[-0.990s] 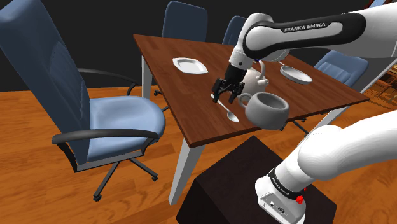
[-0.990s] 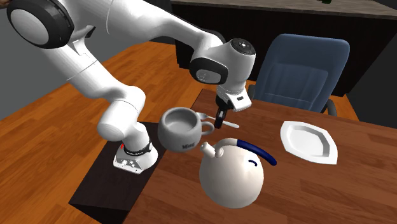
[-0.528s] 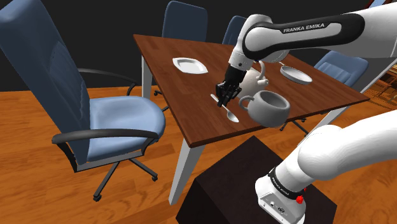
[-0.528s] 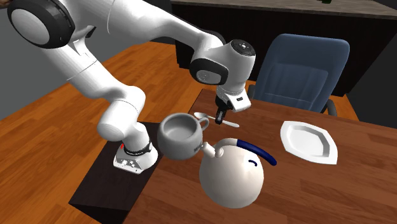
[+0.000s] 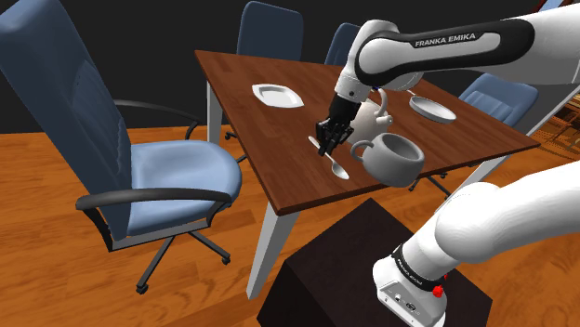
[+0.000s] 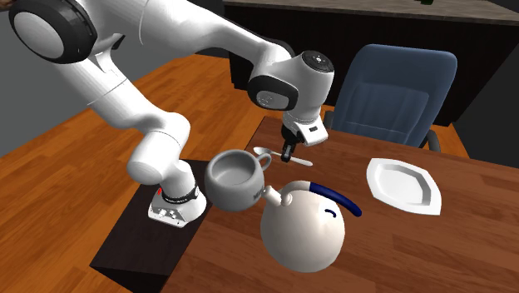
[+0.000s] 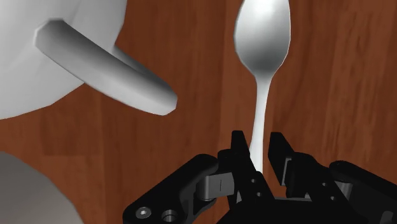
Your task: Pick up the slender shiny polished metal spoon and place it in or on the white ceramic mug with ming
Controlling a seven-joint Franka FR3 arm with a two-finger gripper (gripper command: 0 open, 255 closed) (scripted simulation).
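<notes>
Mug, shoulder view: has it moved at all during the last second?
Yes, slightly. The mug has slid toward the shoulder view's right, widening its gap from the bowl of the spoon, which lies where it did.

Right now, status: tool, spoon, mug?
Tool open around spoon handle. Spoon flat on table, not lifted. Mug close beside tool, teapot next to it.

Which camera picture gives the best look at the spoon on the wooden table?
The wrist view: the slender shiny pale spoon shows close up, bowl and handle, between the black claw's open fingers. The shoulder view shows the spoon small, partly behind the claw. The second exterior view shows only its bowl and handle tip.
</notes>
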